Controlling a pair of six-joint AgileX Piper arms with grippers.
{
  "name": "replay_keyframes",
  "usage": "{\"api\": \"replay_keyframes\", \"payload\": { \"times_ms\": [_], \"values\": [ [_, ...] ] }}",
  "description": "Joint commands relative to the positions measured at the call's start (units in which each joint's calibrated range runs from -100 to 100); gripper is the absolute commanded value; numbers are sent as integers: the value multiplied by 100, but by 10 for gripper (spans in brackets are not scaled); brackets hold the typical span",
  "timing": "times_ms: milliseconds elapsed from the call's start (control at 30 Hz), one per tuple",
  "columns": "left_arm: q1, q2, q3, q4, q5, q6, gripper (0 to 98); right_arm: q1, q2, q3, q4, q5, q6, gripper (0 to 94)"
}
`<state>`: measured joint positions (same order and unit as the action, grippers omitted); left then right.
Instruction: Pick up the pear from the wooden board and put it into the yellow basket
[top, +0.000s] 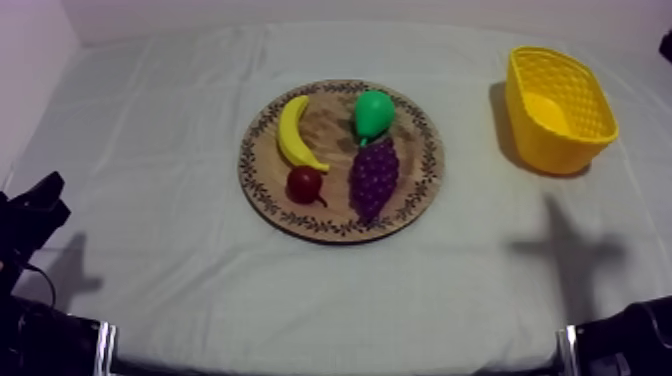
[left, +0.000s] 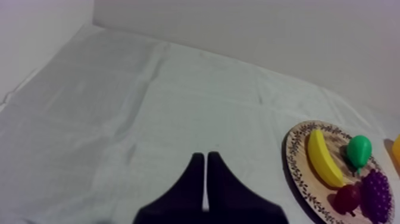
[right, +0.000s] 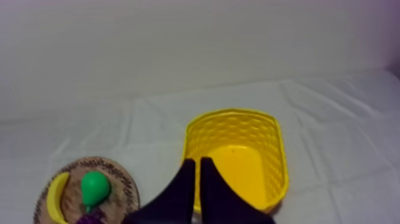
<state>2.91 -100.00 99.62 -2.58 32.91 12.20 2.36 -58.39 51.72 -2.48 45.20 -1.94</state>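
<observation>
Count on the cloth: one wooden board (top: 262, 190), one yellow basket (top: 565, 75), one banana (top: 292, 133), one pear (top: 373, 113), one bunch of grapes (top: 374, 177), one small red fruit (top: 304, 183). All four fruits lie on the board, and the basket stands well apart from it at the table's right side. We note the pear on the board's far half, between the banana and the rim nearest the basket, just beyond the grapes. The left gripper (left: 205, 158) has its fingers pressed together as a narrow wedge over bare cloth, with the pear well apart from it across the board. The right gripper (right: 197, 163) is likewise closed on nothing, at the basket's near wall, also well apart from the pear. The pear's long axis runs roughly far to near: rounded end toward the far edge, narrow stem end toward the grapes.
</observation>
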Motion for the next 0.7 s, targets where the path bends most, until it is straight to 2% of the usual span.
{"api": "replay_keyframes", "payload": {
  "times_ms": [0, 167, 667],
  "values": [
    [2, 0, 5, 2, -1, -2, 1, -33, 562, -997, -20, 309, -150, 2],
    [2, 0, 5, 2, -1, -2, 1, -65, 1329, -2000, -161, 928, -216, 2],
    [2, 0, 5, 2, -1, -2, 1, 73, 3498, -3623, -787, 2035, 179, 2]
  ]
}}
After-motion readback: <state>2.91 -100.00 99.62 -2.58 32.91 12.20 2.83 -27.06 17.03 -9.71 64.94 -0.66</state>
